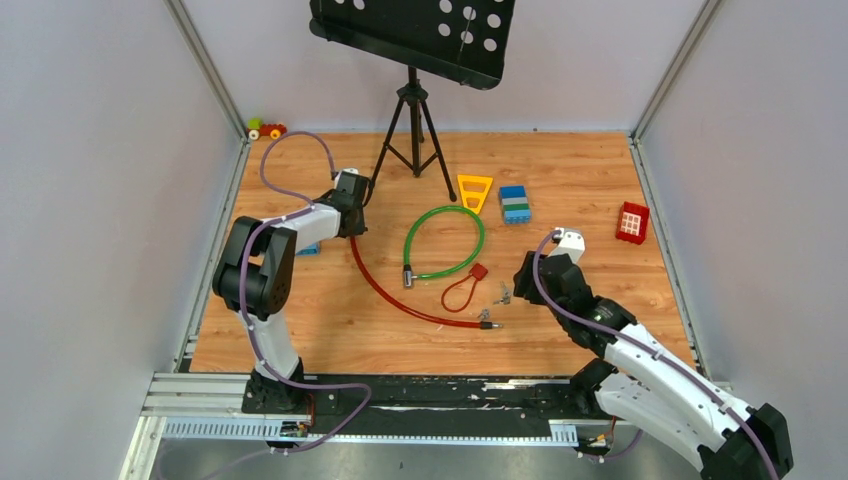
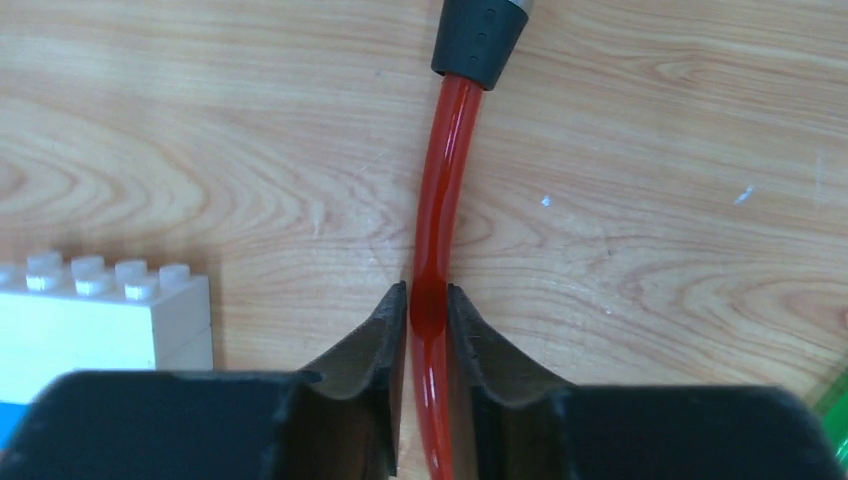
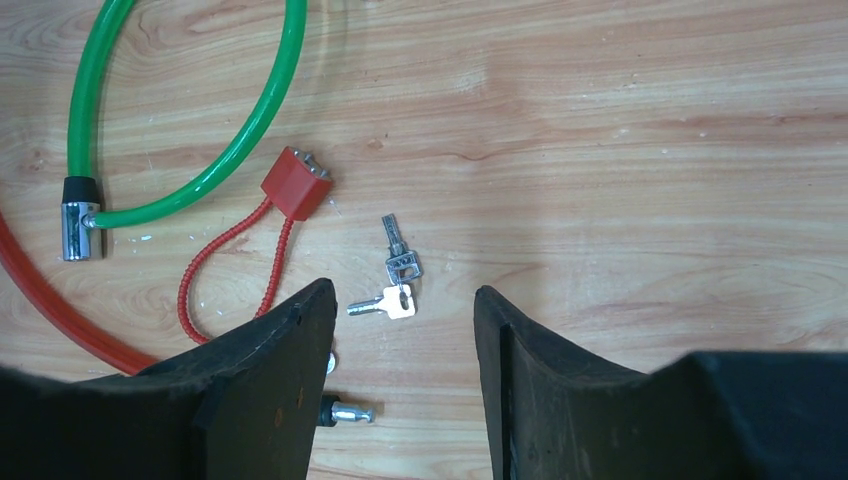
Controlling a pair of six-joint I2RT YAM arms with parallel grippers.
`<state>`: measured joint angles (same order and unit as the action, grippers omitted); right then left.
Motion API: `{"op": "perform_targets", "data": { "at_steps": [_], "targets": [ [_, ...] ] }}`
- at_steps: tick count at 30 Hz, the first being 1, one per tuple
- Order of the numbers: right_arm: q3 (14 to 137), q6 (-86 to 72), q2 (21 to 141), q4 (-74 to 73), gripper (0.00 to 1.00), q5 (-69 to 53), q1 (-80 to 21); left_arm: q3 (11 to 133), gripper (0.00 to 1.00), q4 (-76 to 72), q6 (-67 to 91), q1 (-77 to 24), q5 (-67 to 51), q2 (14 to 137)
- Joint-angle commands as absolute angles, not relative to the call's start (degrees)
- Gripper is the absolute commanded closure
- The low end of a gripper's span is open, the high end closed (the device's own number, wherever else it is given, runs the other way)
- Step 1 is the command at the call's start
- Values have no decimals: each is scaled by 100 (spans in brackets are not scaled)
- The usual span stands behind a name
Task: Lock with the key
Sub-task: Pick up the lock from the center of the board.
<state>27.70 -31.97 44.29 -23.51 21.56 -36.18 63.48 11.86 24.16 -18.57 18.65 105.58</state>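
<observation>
Two small silvery keys on one ring lie flat on the wood; the key (image 3: 385, 303) sits just ahead of my right gripper (image 3: 405, 290), whose jaws stand wide apart with nothing between them. In the top view the key (image 1: 503, 294) lies beside that gripper (image 1: 522, 285). The small red padlock (image 3: 296, 183) with its red coiled loop rests left of the keys. My left gripper (image 2: 428, 300) is shut on the red cable (image 2: 440, 200), both pads pressed against it near its dark end sleeve (image 2: 478, 40). The cable's metal pin end (image 3: 350, 412) pokes out beside my right gripper's left finger.
A green cable loop (image 1: 445, 240) lies mid-table. A white brick (image 2: 100, 320) sits left of the left gripper. At the back are a tripod stand (image 1: 412, 130), a yellow triangle (image 1: 474, 190), a blue-green block (image 1: 515, 203) and a red block (image 1: 632, 222).
</observation>
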Motion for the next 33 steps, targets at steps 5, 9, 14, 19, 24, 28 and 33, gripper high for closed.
{"op": "perform_targets", "data": {
  "at_steps": [5,9,14,19,24,28,33],
  "targets": [
    [3195,-2555,4174,-2284,47,2022,-3591,6205,90,1662,2935,-1828,2237,10413],
    [3217,-1596,4114,-1599,46,545,-3606,5716,98,1598,3075,-1834,1644,9946],
    [3237,-503,4379,-522,42,-1924,-4087,4881,100,1543,3421,-1877,1421,8936],
    [3434,-84,5302,439,35,-1883,-5058,4424,100,1779,3674,-2070,1198,8084],
    [3900,-858,7042,1382,33,-1582,-5582,4429,100,2127,4007,-2379,1101,7349],
    [4451,-1224,8361,1814,32,-1459,-6093,4535,100,2370,4117,-2430,1075,6919],
    [5174,-1878,9563,2064,32,-1229,-6382,4636,100,2571,4135,-2448,971,6705]
  ]
}}
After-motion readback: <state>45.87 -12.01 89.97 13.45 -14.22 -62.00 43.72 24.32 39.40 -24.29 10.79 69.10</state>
